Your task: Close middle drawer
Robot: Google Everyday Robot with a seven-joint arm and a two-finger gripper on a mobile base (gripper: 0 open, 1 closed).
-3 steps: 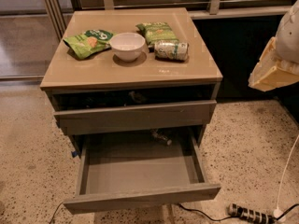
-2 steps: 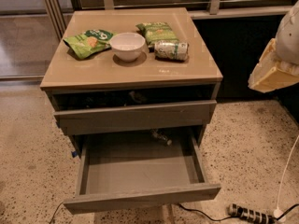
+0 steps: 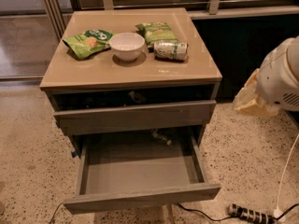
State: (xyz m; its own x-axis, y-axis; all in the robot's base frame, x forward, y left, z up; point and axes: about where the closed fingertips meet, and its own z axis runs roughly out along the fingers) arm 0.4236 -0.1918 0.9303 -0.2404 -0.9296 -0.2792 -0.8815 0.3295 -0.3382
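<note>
The middle drawer (image 3: 140, 171) is pulled far out of the grey-brown cabinet. Its plain front (image 3: 142, 199) faces me low in the view, and its grey box interior holds only a small shiny thing at the back. Above it, the taller top drawer front (image 3: 135, 116) stands slightly out, with a dark gap over it. The lowest drawer is hidden under the open one. A white part of my arm (image 3: 282, 76), with a yellowish piece (image 3: 250, 101) on it, shows at the right edge, well away from the drawer. The gripper itself is in view there.
On the cabinet top (image 3: 93, 71) stand a white bowl (image 3: 126, 45), two green snack bags (image 3: 87, 42) (image 3: 158, 32) and a can on its side (image 3: 170, 50). A power strip (image 3: 250, 213) and cables lie on the speckled floor at the lower right.
</note>
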